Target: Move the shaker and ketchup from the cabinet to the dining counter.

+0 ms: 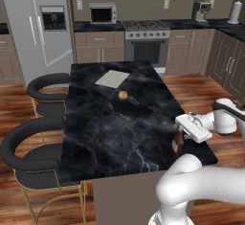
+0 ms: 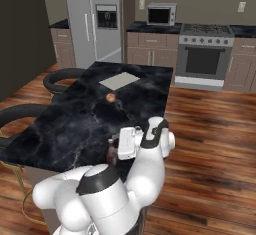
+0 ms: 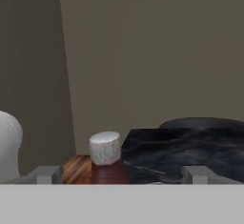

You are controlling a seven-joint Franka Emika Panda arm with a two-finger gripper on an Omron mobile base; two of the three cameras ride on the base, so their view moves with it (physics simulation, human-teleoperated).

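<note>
The ketchup [image 2: 112, 153] stands upright on the dining counter [image 1: 110, 123], right at its near corner on the side away from the stools [image 1: 33, 147]. That is the first patch of marble the arm can reach, which I'd guess is why the bottle sits so close to the edge. The gripper [image 1: 182, 134] hangs level with the bottle. Its fingertips [image 3: 47, 174] are spread wide to either side with a gap showing, so it is gripping nothing and the bottle carries its own weight. Farther along the counter, toward the middle, lies a small round orange-tan thing [image 1: 123, 95], and beyond it a pale flat mat [image 1: 112, 78]; both are well apart from the bottle. The bottle's part of the job looks done to me. The hand should back away straight, since a sideways brush could tip the bottle off that edge.
</note>
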